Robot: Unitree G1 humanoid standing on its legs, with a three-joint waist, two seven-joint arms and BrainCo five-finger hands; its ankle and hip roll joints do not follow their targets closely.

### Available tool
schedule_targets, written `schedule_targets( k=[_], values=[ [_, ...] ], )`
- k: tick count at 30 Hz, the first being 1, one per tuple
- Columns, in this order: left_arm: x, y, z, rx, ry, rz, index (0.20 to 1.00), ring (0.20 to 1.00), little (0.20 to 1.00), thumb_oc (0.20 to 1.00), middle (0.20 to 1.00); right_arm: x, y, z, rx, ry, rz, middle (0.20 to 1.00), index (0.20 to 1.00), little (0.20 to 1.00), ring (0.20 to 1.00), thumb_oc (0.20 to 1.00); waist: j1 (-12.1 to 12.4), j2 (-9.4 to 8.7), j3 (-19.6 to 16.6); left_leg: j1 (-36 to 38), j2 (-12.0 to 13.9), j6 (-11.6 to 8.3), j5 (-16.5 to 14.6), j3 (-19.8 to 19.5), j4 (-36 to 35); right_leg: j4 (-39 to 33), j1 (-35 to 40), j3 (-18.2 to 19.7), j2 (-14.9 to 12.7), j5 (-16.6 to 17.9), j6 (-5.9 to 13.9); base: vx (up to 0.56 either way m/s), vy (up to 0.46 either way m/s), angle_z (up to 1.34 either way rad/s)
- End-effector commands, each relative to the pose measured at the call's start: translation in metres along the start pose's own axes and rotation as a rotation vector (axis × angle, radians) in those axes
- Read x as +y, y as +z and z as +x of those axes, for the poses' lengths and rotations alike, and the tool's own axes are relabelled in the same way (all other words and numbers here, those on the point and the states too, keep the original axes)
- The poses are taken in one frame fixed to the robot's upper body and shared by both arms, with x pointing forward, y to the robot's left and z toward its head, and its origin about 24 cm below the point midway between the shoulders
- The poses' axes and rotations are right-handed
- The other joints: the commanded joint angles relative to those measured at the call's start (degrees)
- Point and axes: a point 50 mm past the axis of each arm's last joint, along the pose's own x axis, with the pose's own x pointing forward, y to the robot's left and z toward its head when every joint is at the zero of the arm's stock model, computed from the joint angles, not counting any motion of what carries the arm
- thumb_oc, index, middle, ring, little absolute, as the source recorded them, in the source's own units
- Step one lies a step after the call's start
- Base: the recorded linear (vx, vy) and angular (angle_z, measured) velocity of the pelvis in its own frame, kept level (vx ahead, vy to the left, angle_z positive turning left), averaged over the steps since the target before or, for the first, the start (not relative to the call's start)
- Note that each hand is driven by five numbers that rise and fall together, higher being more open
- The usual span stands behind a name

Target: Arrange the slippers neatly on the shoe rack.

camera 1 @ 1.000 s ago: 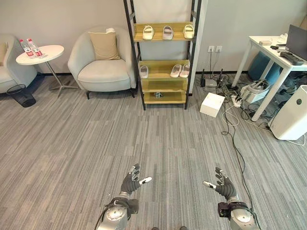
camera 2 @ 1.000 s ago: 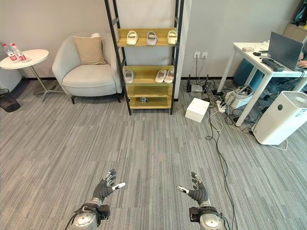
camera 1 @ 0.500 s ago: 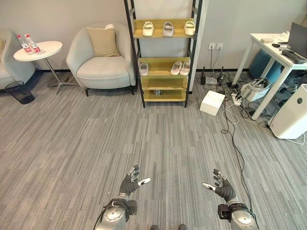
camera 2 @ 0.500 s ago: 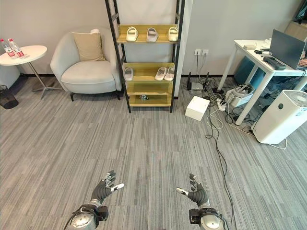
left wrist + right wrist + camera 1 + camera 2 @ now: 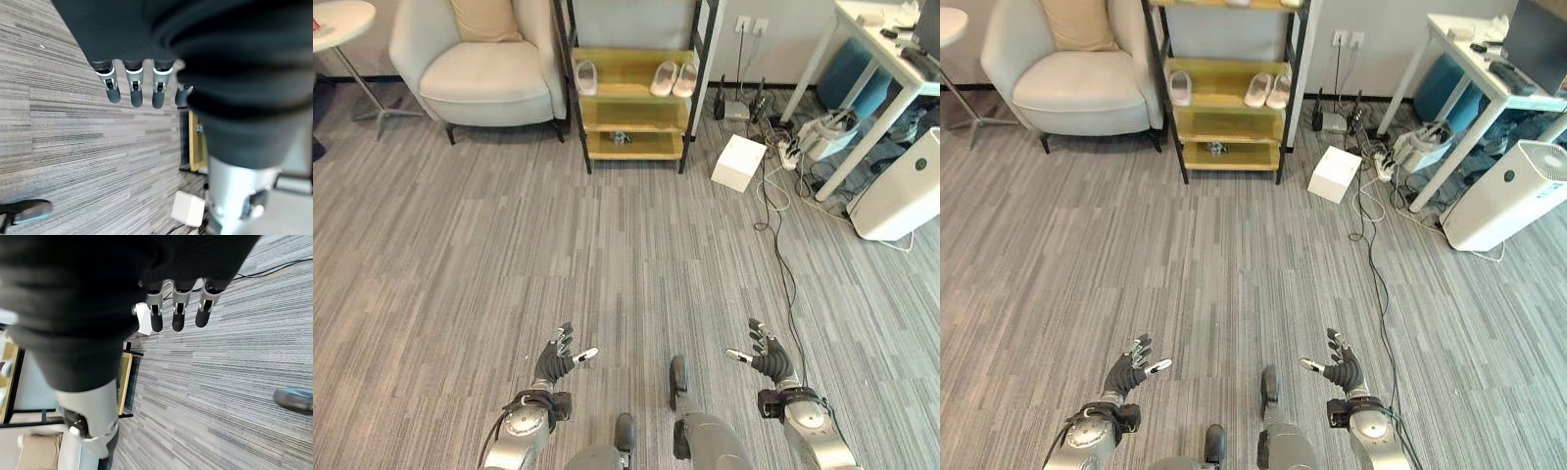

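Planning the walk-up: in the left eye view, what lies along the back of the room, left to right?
Armchair → shoe rack holding slippers → white box → cable tangle → white table → white air purifier.

This looks like an office with a small sitting corner. The floor (image 5: 509,225) is grey striped carpet all over. A soft pale armchair (image 5: 475,69) with a tan cushion (image 5: 484,15) stands by the wall. Just beside it is a tall shoe rack (image 5: 631,83) with black posts and yellow wooden shelves, and pale slippers (image 5: 673,78) sit on one shelf. A white desk (image 5: 886,59) stands on the other side. Under and near the desk lie many cables (image 5: 783,225) and a power strip (image 5: 791,155). A white box (image 5: 739,162) rests on the carpet. A white air cleaner (image 5: 901,191) stands near the desk. A little round table (image 5: 337,15) is at the far edge.
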Motion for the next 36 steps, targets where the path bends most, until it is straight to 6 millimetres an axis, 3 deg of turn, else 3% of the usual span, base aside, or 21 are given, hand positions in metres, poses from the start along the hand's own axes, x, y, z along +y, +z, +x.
schedule_targets(
  k=[1, 2, 3, 4, 5, 7, 11, 12, 14, 15, 18, 19, 20, 23, 26, 27, 29, 30, 31, 33, 36],
  values=[
    [-0.008, 0.03, 0.003, -0.166, -0.041, 0.002, 1.0, 1.0, 1.0, 1.0, 1.0, -0.011, 0.01, -0.004, -0.071, -0.015, -0.022, 1.0, 1.0, 1.0, 1.0, 1.0, -1.0, 0.99, -2.3, 6.0, 3.9, -3.18, -12.4, -2.5, 2.9, 0.2, 6.2, 0.2, 3.4, -1.1, -0.81, 1.09, -0.778, 0.69],
    [-0.011, 0.033, 0.003, -0.179, -0.062, -0.003, 1.0, 1.0, 1.0, 1.0, 1.0, -0.018, 0.003, -0.01, -0.05, -0.002, -0.026, 1.0, 1.0, 1.0, 1.0, 1.0, -1.5, 1.43, -3.3, 3.4, 5.3, -5.57, -9.4, -1.9, 13.6, 0.2, 9.4, 0.1, 4.1, -2.7, -2.57, 0.91, -0.664, 1.05],
    [-0.012, 0.035, 0.002, -0.187, -0.072, -0.014, 1.0, 1.0, 1.0, 1.0, 1.0, -0.021, 0.002, -0.012, -0.049, 0.006, -0.03, 1.0, 1.0, 1.0, 1.0, 1.0, -1.4, 1.81, -3.0, 0.4, 5.5, -6.6, -6.3, -1.6, 22.1, 0.2, 12.1, 0.3, 4.6, -4.2, -3.93, 0.58, -0.429, 1.09],
    [-0.012, 0.035, 0.002, -0.187, -0.072, -0.014, 1.0, 1.0, 1.0, 1.0, 1.0, -0.021, 0.002, -0.012, -0.049, 0.006, -0.03, 1.0, 1.0, 1.0, 1.0, 1.0, -1.5, 1.86, -3.0, 0.2, 5.6, -6.6, -6.5, -1.6, 22.4, 0.2, 12.1, 0.2, 4.6, -4.2, -3.94, 0.34, -0.255, 0.33],
    [-0.011, 0.039, 0.001, -0.204, -0.074, -0.031, 1.0, 1.0, 1.0, 1.0, 1.0, -0.026, 0.004, -0.012, -0.051, 0.004, -0.033, 1.0, 1.0, 1.0, 1.0, 1.0, -1.2, 2.23, -1.9, -3.6, 5.2, -7.13, -2.9, -2.8, 32.6, 0.2, 14.3, 0.6, 5.3, -5.2, -5.29, 0.23, -0.178, -0.32],
    [-0.012, 0.04, 0.0, -0.208, -0.072, -0.05, 1.0, 1.0, 1.0, 1.0, 1.0, -0.027, 0.001, -0.013, -0.034, 0.0, -0.036, 1.0, 1.0, 1.0, 1.0, 1.0, -1.1, 2.4, -1.3, -6.2, 5.4, -7.27, -1.4, -2.5, 37.3, 0.2, 15.9, 1.0, 5.6, -6.4, -6.16, 0.29, -0.204, -0.49],
    [-0.014, 0.042, -0.002, -0.218, -0.077, -0.07, 1.0, 1.0, 1.0, 1.0, 1.0, -0.031, -0.003, -0.015, -0.016, -0.001, -0.038, 1.0, 1.0, 1.0, 1.0, 1.0, -1.0, 1.34, -0.6, -8.8, 4.6, -4.74, -7.2, -1.4, 27.9, 1.6, 17.5, 0.9, 3.8, -9.0, -6.3, 0.25, -0.109, -0.17],
    [-0.018, 0.04, -0.001, -0.205, -0.088, -0.059, 1.0, 1.0, 1.0, 1.0, 1.0, -0.032, -0.004, -0.014, -0.01, -0.005, -0.039, 1.0, 1.0, 1.0, 1.0, 1.0, -1.4, 0.94, -0.3, -11.2, 3.7, -4.4, -7.4, -2.1, 18.8, 2.7, 18.1, -0.2, 3.3, -10.4, -6.3, 0.29, -0.097, -0.15],
    [-0.017, 0.043, 0.0, -0.214, -0.078, -0.036, 1.0, 1.0, 1.0, 1.0, 1.0, -0.032, -0.004, -0.012, -0.006, -0.013, -0.046, 1.0, 1.0, 1.0, 1.0, 1.0, -2.2, 1.27, 0.1, -12.3, 3.1, -5.02, -0.5, -4.3, 4.2, 4.7, 18.8, -1.5, 3.7, -12.6, -6.65, 0.35, -0.058, 0.28],
    [-0.017, 0.044, 0.001, -0.218, -0.076, -0.033, 1.0, 1.0, 1.0, 1.0, 1.0, -0.032, -0.005, -0.012, -0.001, -0.017, -0.045, 1.0, 1.0, 1.0, 1.0, 1.0, -2.2, 1.5, 0.1, -12.2, 3.0, -5.12, 0.3, -4.6, 1.0, 5.1, 19.4, -1.5, 4.0, -13.1, -6.74, 0.47, 0.032, 0.49],
    [-0.014, 0.043, 0.0, -0.218, -0.053, -0.034, 1.0, 1.0, 1.0, 1.0, 1.0, -0.03, -0.007, -0.012, 0.01, -0.021, -0.055, 1.0, 1.0, 1.0, 1.0, 1.0, -2.5, 1.82, -0.3, -15.7, 2.2, -5.52, 0.4, -3.0, -0.5, 6.5, 22.1, -0.6, 4.6, -14.7, -6.58, 0.56, 0.141, 0.15],
    [-0.011, 0.035, -0.004, -0.191, -0.043, -0.041, 1.0, 1.0, 1.0, 1.0, 1.0, -0.024, -0.012, -0.015, 0.027, 0.01, -0.057, 1.0, 1.0, 1.0, 1.0, 1.0, -2.2, 1.85, -2.1, -14.9, 2.2, -5.25, 3.2, -4.8, -0.5, 7.6, 23.1, 0.9, 4.4, -15.4, -5.98, 0.64, 0.188, -0.17],
    [-0.011, 0.035, -0.004, -0.19, -0.043, -0.041, 1.0, 1.0, 1.0, 1.0, 1.0, -0.024, -0.012, -0.016, 0.028, 0.01, -0.057, 1.0, 1.0, 1.0, 1.0, 1.0, -2.0, 1.65, -2.1, -14.6, 2.0, -5.22, 3.0, -4.6, -0.5, 7.5, 23.4, 1.1, 4.2, -15.5, -5.94, 0.89, 0.27, -0.79],
    [-0.006, 0.031, -0.006, -0.17, -0.05, -0.005, 1.0, 1.0, 1.0, 1.0, 1.0, -0.014, -0.014, -0.016, 0.037, 0.049, -0.047, 1.0, 1.0, 1.0, 1.0, 1.0, -1.3, -0.04, -4.5, -11.8, 0.7, -2.91, 2.8, -3.9, 0.0, 12.4, 23.1, 3.5, 1.3, -13.9, -3.3, 0.64, 0.233, -0.98],
    [-0.003, 0.034, -0.004, -0.175, -0.062, 0.031, 1.0, 1.0, 1.0, 1.0, 1.0, -0.004, -0.013, -0.013, 0.037, 0.083, -0.04, 1.0, 1.0, 1.0, 1.0, 1.0, -0.8, -1.06, -4.6, -8.6, -1.3, 0.38, -1.4, -2.7, 1.6, 32.3, 14.8, 3.7, -2.0, -3.4, 0.86, 0.47, 0.259, -0.22],
    [-0.003, 0.036, -0.003, -0.179, -0.067, 0.048, 1.0, 1.0, 1.0, 1.0, 1.0, 0.001, -0.013, -0.011, 0.038, 0.085, -0.025, 1.0, 1.0, 1.0, 1.0, 1.0, -0.9, -1.04, -3.7, -5.8, -1.8, 1.63, -2.8, -2.3, 1.3, 40.4, 11.3, 2.9, -3.4, 1.3, 1.17, 0.35, 0.205, 0.12],
    [-0.003, 0.04, 0.0, -0.189, -0.068, 0.055, 1.0, 1.0, 1.0, 1.0, 1.0, 0.004, -0.015, -0.011, 0.046, 0.089, -0.021, 1.0, 1.0, 1.0, 1.0, 1.0, -0.8, -0.35, -2.7, -3.4, -1.5, 2.16, -3.5, -2.2, 0.7, 44.3, 7.3, 0.7, -4.7, -0.4, -0.43, 0.36, 0.126, 0.35],
    [-0.004, 0.045, 0.001, -0.211, -0.078, 0.047, 1.0, 1.0, 1.0, 1.0, 1.0, 0.003, -0.016, -0.011, 0.054, 0.094, -0.022, 1.0, 1.0, 1.0, 1.0, 1.0, -0.8, 1.38, -1.7, -1.6, 0.6, 1.39, -4.5, -2.1, 0.9, 32.9, 6.7, -3.2, -2.9, -8.7, -2.03, 0.35, -0.007, 0.51],
    [-0.004, 0.045, 0.001, -0.213, -0.081, 0.048, 1.0, 1.0, 1.0, 1.0, 1.0, 0.002, -0.016, -0.01, 0.054, 0.092, -0.023, 1.0, 1.0, 1.0, 1.0, 1.0, -0.8, 1.65, -1.3, -1.3, 1.1, 1.05, -4.6, -2.1, 1.2, 28.0, 6.3, -3.1, -1.6, -10.0, -2.27, 0.34, -0.102, 0.35],
    [-0.004, 0.047, 0.001, -0.224, -0.08, 0.052, 1.0, 1.0, 1.0, 1.0, 1.0, 0.002, -0.015, -0.009, 0.056, 0.089, -0.023, 1.0, 1.0, 1.0, 1.0, 1.0, -0.5, 1.78, -1.0, -0.5, 2.0, 0.19, -5.1, -2.1, 1.1, 14.2, 8.2, -2.2, 0.8, -8.8, -1.65, 0.18, -0.142, 0.15],
    [-0.007, 0.049, 0.003, -0.231, -0.092, 0.061, 1.0, 1.0, 1.0, 1.0, 1.0, 0.002, -0.016, -0.01, 0.059, 0.087, -0.012, 1.0, 1.0, 1.0, 1.0, 1.0, -0.6, 0.63, -2.0, -0.7, 2.0, -0.52, -6.4, -2.6, 2.1, 7.3, 11.0, 2.4, 2.2, -7.6, -1.95, 0.25, -0.162, 0.61]
  ],
)
